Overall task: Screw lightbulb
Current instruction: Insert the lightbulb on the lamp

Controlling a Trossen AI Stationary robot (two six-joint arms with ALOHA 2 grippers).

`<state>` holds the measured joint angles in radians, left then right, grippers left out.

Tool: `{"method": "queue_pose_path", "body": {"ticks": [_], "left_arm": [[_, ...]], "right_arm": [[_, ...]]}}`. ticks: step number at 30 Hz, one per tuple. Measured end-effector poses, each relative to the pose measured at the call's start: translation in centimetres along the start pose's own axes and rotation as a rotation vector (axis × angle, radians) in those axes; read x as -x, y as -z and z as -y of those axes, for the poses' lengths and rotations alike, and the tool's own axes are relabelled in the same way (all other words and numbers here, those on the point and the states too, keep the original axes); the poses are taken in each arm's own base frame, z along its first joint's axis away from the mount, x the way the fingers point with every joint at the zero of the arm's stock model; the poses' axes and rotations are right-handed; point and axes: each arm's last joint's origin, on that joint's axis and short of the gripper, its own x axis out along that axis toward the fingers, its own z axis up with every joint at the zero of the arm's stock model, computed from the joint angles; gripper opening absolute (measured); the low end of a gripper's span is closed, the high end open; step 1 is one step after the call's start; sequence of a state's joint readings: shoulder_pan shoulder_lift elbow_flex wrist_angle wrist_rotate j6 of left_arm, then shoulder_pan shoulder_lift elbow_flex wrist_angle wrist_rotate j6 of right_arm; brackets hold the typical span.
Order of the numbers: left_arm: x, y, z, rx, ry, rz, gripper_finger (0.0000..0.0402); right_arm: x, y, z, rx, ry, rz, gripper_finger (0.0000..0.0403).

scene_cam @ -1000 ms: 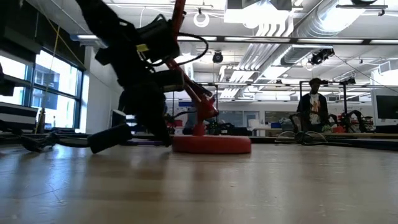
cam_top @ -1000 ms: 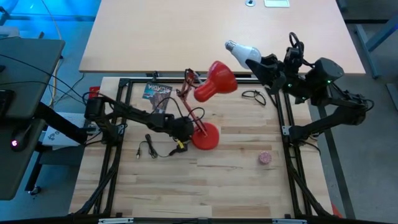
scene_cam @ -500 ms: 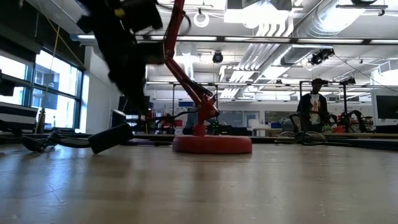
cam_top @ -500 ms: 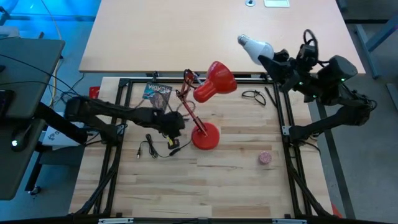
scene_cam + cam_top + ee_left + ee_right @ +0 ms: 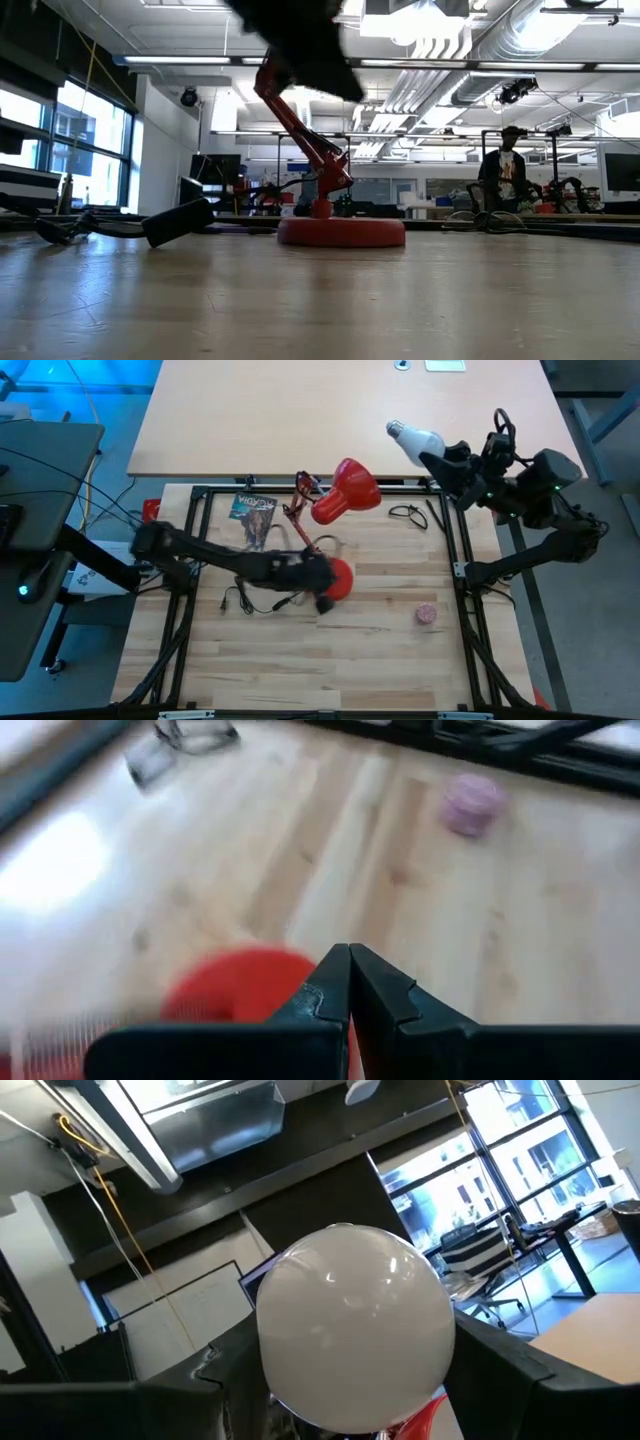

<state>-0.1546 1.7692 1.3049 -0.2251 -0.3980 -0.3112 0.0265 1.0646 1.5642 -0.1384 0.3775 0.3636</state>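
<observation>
The white lightbulb (image 5: 412, 439) hangs in the air beyond the table's far right corner, with my right gripper (image 5: 441, 455) part open around it; its grey screw base (image 5: 393, 428) points away from the gripper, toward the lamp side. The red lamp stands on its round base (image 5: 338, 578) mid-table, its shade (image 5: 347, 487) raised at the far side. My left gripper (image 5: 325, 602) is shut and hovers just in front of the lamp base (image 5: 235, 988), holding nothing. My right gripper pinches the bulb's round white globe (image 5: 350, 1330) between its two fingers, one on each side. The fingers (image 5: 447, 457) come from the table's right, slanting slightly upward. The bulb is lifted clear, lying roughly along the fingers with its screw base foremost.
Eyeglasses (image 5: 407, 513) lie at the far right and a small pink ball (image 5: 427, 613) at the near right. A black cable with a plug (image 5: 243, 600) and a printed card (image 5: 252, 510) lie left of the lamp. A person (image 5: 503, 170) stands in the room beyond.
My left gripper, still shut, has risen off the table beside the lamp base, pulled back left, then swung right to hover in front of the base. My right gripper has carried the bulb a little toward the right, away from the shade.
</observation>
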Motion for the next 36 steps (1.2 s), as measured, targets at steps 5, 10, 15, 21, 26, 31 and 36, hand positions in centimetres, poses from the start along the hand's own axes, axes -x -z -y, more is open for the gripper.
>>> {"method": "queue_pose_path", "body": {"ticks": [5, 10, 15, 21, 26, 31, 36], "left_arm": [[-4.0, -3.9, 0.8, -0.148, -0.093, -0.134, 0.0000], [-8.2, -3.3, 0.4, -0.232, -0.134, -0.319, 0.0000], [-10.2, -2.8, -1.5, -0.229, -0.191, -0.444, 0.0000], [-9.5, -2.8, -2.8, -0.252, -0.217, -0.529, 0.0000], [-9.2, -2.6, -2.8, -0.251, -0.189, -0.568, 0.0000], [-9.1, -2.3, -2.2, -0.197, -0.155, -0.585, 0.0000], [-8.6, -1.7, -1.2, -0.205, -0.115, -0.640, 0.0000]], "right_arm": [[0.0, 0.0, 0.0, -0.016, -0.003, -0.001, 0.0228], [0.0, 0.0, -0.1, -0.021, -0.026, -0.011, 0.0228], [0.0, 0.1, -0.1, -0.029, -0.036, -0.016, 0.0228], [0.1, 0.2, -0.4, -0.018, -0.051, -0.024, 0.0228], [0.1, 0.2, -0.4, -0.018, -0.051, -0.025, 0.0228], [0.1, 0.2, -0.4, -0.019, -0.056, -0.027, 0.0228], [0.1, 0.2, -0.4, -0.019, -0.057, -0.028, 0.0228]]}}
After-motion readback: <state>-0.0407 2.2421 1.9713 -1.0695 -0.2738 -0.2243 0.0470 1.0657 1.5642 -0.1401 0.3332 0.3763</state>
